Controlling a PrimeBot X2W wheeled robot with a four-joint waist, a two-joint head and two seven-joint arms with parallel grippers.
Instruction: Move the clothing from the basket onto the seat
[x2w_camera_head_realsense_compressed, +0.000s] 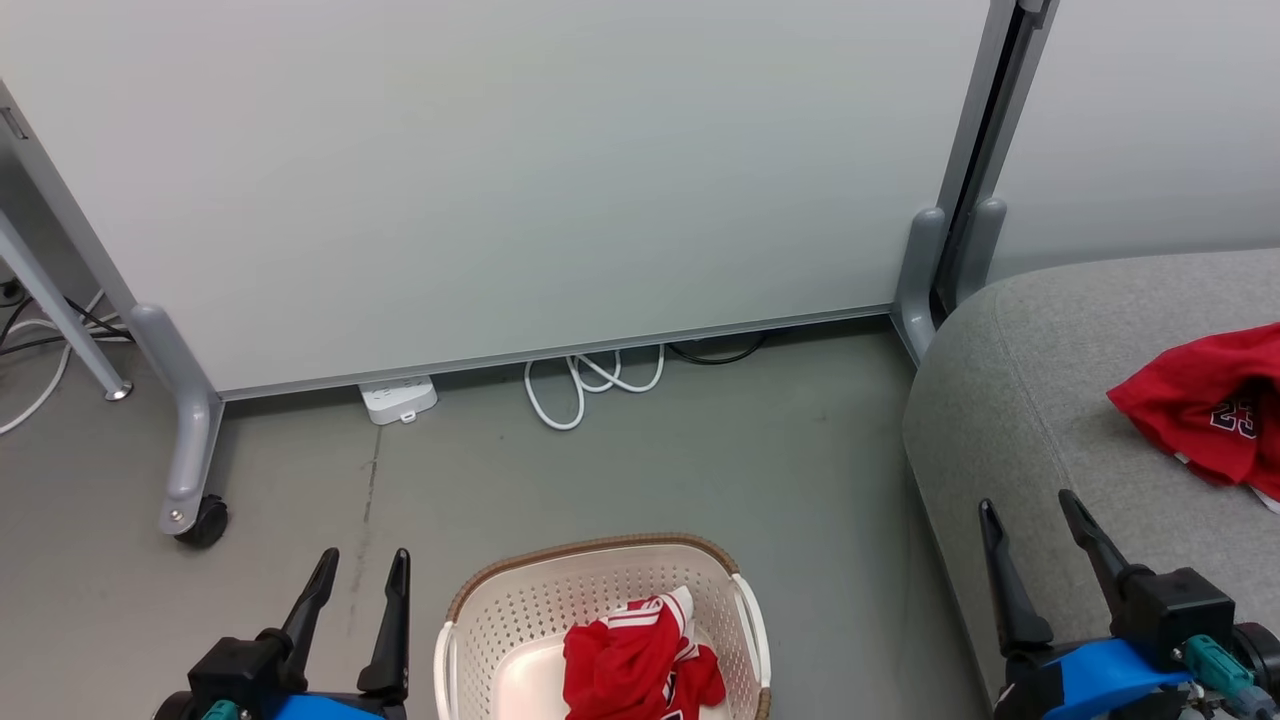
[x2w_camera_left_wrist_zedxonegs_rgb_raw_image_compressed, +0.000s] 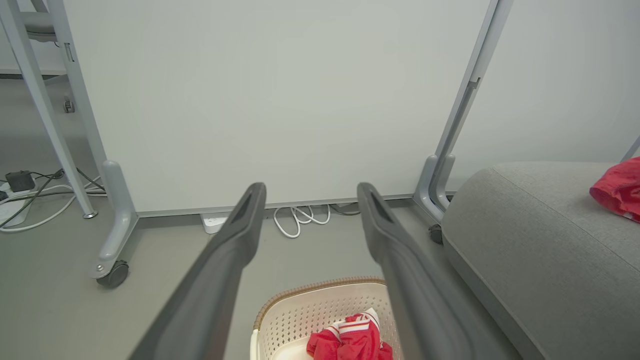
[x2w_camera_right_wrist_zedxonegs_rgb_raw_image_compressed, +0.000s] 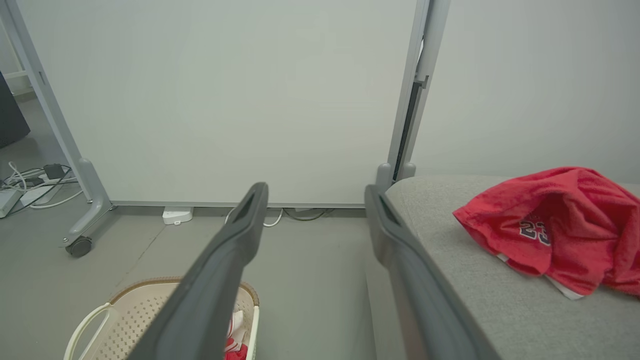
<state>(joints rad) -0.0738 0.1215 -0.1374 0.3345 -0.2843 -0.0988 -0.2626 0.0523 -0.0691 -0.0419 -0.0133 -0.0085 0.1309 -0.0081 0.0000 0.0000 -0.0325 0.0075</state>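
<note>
Head view: item one, striped red garment (x2w_camera_head_realsense_compressed: 640, 660), lay bunched inside the basket (x2w_camera_head_realsense_compressed: 600, 548), toward its right wall. Item two, numbered red garment (x2w_camera_head_realsense_compressed: 1200, 400), lay on the seat (x2w_camera_head_realsense_compressed: 1010, 400). Left gripper (x2w_camera_head_realsense_compressed: 365, 555) hung spread and empty beside the basket; right gripper (x2w_camera_head_realsense_compressed: 1028, 500) hung spread and empty over the seat's edge.
Left wrist view: basket sat below the fingers (x2w_camera_left_wrist_zedxonegs_rgb_raw_image_compressed: 235, 250), one garment in it. Risk, as I judged it: a finger catching the perforated wall and lifting the basket too.
Right wrist view: bare floor (x2w_camera_right_wrist_zedxonegs_rgb_raw_image_compressed: 310, 270) lay between basket and seat; I judged a loose pinch could drop trailing cloth there.
</note>
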